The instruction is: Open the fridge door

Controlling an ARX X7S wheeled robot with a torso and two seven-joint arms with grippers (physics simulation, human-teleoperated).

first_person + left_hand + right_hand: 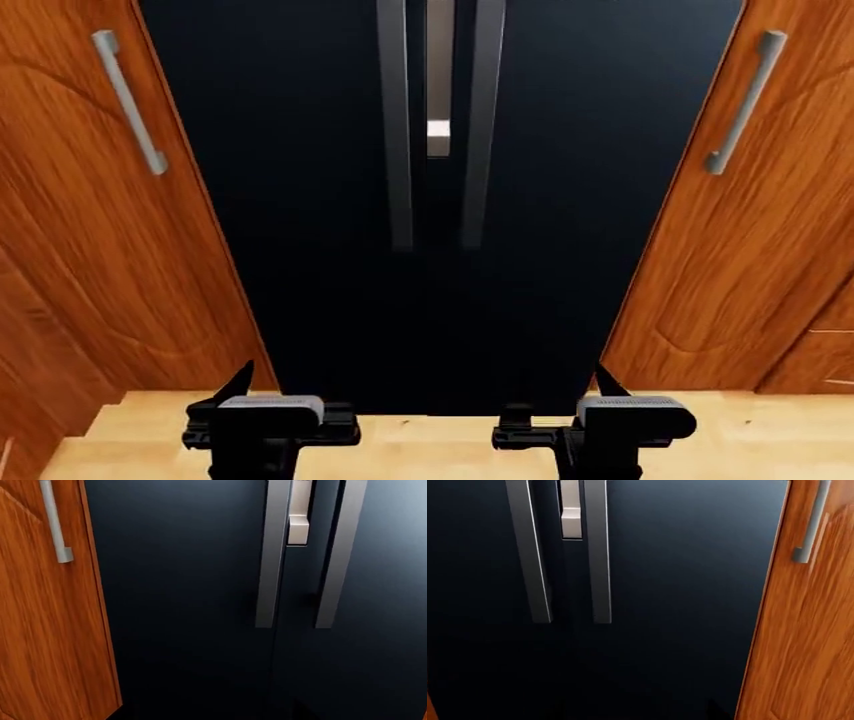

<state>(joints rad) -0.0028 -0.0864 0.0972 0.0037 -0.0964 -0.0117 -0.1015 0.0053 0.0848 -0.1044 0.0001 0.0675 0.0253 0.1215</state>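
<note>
Facing you, the tall glossy black fridge door (587,180) sits shut, its long grey bar handle (482,120) beside the twin's. Both grippers hang low; their jaw state is unclear.

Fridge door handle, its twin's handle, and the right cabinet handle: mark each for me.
fridge door handle (481,120), head view, mid bar.
twin door handle (394,120), head view, mid bar.
right cabinet handle (745,100), head view, mid bar.

Head view: fridge door (587,200) fills centre right of frame, its handle (482,120) beside the twin door (280,200) at centre left; cabinet doors (80,230) flank both edges; both arms at bottom
</note>
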